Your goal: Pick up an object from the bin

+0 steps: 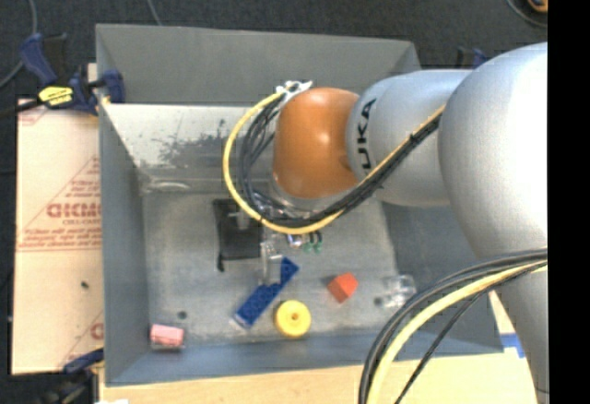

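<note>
Blue brick below the gripper, near middle of the bin.
The brick's far end lies at the gripper tip; whether the gripper is open or closed cannot be told. Yellow disc just right of the brick's near end.

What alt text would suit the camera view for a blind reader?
A robot arm reaches from the right into a grey bin, its hand low over the upper end of a blue bar. Nearby lie a yellow disc, an orange block, a black piece and, farther left, a pink block.
</note>
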You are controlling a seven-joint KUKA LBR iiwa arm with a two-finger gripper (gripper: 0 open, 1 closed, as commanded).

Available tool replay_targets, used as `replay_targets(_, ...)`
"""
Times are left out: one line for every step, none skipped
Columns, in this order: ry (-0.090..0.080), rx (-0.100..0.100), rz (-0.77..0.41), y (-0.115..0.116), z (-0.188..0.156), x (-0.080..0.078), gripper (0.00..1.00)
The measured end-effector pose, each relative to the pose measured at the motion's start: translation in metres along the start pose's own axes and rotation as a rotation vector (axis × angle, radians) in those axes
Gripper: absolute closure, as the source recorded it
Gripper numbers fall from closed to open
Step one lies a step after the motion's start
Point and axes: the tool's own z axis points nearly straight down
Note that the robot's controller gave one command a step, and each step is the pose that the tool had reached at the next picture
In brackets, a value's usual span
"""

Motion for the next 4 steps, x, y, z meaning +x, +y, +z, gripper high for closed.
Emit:
replay_targets(-0.017, -0.009, 0.365, -0.006, 0.005, -0.010, 1.00)
replay_targets(-0.017, -0.009, 0.367, -0.006, 0.005, -0.010, 1.00)
replay_targets(-0.017, -0.007, 0.320, -0.014, -0.097, -0.024, 1.00)
replay_targets(-0.023, -0.010, 0.335, -0.012, -0.133, -0.023, 1.00)
